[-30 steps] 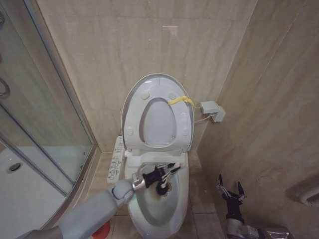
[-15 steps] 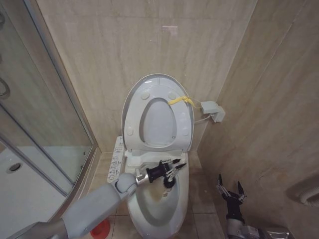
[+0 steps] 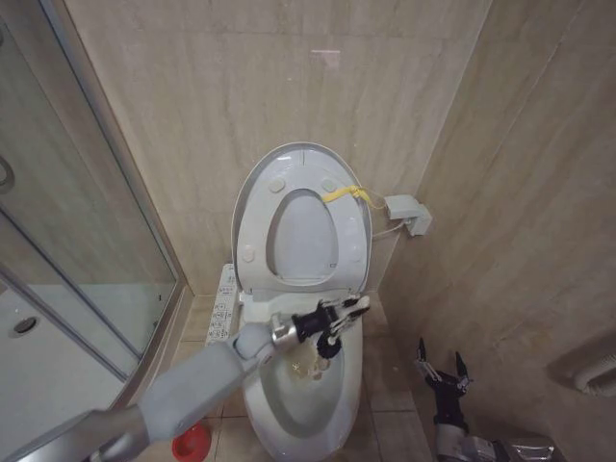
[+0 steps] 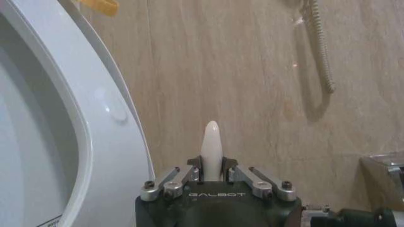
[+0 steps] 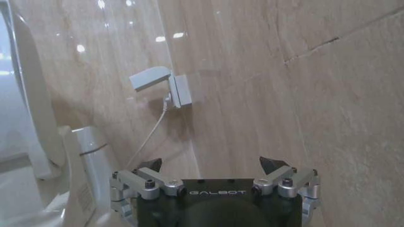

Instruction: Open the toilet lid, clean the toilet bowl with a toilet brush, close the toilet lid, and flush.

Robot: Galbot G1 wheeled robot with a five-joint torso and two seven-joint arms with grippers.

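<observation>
The toilet lid [image 3: 306, 156] stands upright against the wall with the seat ring [image 3: 252, 252] raised in front of it and a yellow strap [image 3: 345, 194] at its edge. Below lies the open toilet bowl [image 3: 289, 409], with brownish stains near the drain. My left gripper [image 3: 339, 316] hovers over the back right of the bowl, shut on the toilet brush [image 3: 327, 349], whose black head hangs just under it. In the left wrist view the left gripper [image 4: 213, 163] clamps the white handle [image 4: 211, 139] beside the raised lid [image 4: 38, 118]. My right gripper [image 3: 438, 371] waits open, low by the right wall.
A glass shower door [image 3: 77, 241] closes off the left side. A red holder [image 3: 192, 443] sits on the floor left of the toilet, beside a control panel [image 3: 224, 294]. A grey box [image 3: 409, 214] with a cable hangs on the right wall, which stands close to the right gripper [image 5: 211, 165].
My left gripper has carried the brush to the right and slightly towards the back of the bowl. The head camera has shifted a little. The right arm has stayed put.
</observation>
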